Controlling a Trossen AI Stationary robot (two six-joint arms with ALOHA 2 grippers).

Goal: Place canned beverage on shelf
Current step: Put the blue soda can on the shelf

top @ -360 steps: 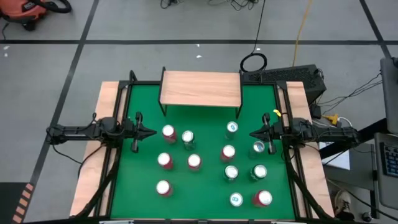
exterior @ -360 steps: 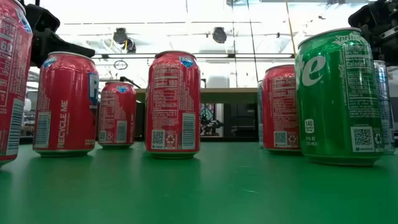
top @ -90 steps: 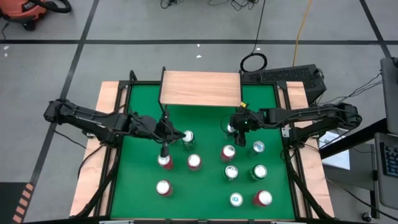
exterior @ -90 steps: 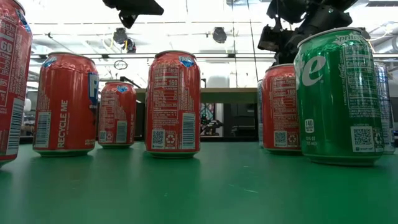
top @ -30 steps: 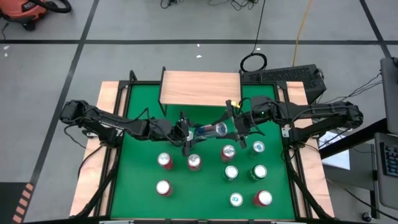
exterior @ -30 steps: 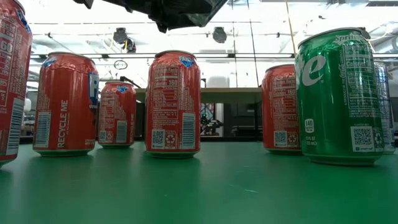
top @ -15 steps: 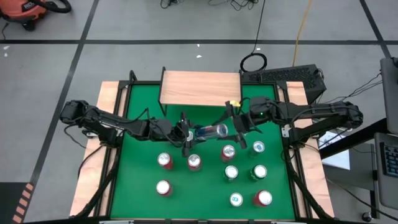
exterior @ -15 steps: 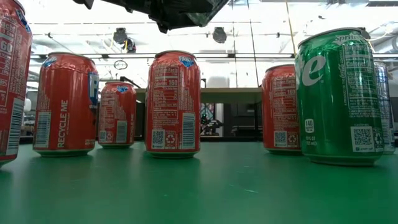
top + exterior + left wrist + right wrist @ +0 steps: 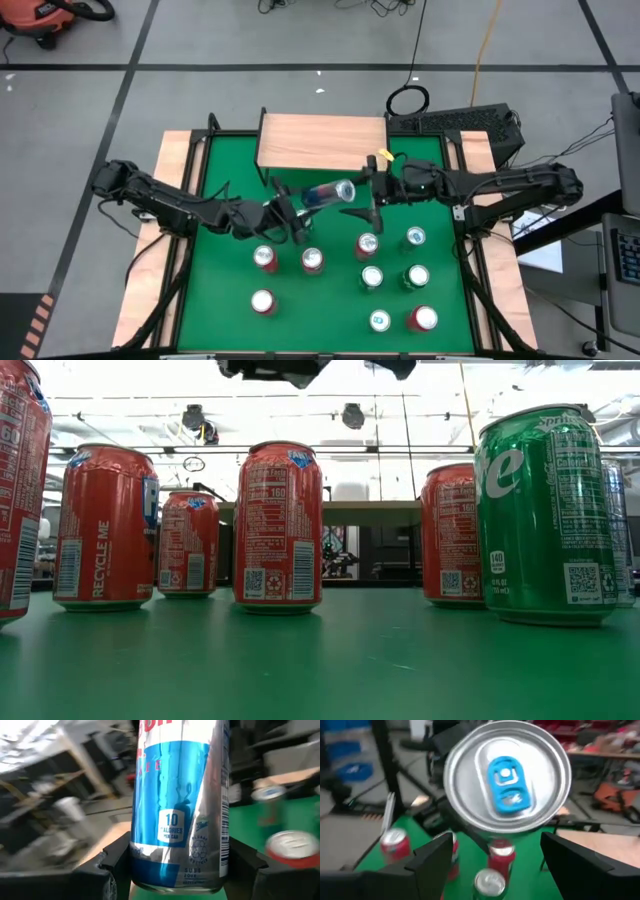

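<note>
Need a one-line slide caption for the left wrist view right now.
Left gripper clamps the base of a blue-and-silver can, held lengthwise in the air.

This looked like a robotics lab or workshop: a green-topped table (image 9: 330,300) stood on a grey floor marked with dark tape lines (image 9: 130,80), cables (image 9: 480,50) trailing past the table's far edge, an orange shop vacuum (image 9: 45,15) off its far left corner, and ceiling lights (image 9: 350,415) over cluttered benches behind
</note>
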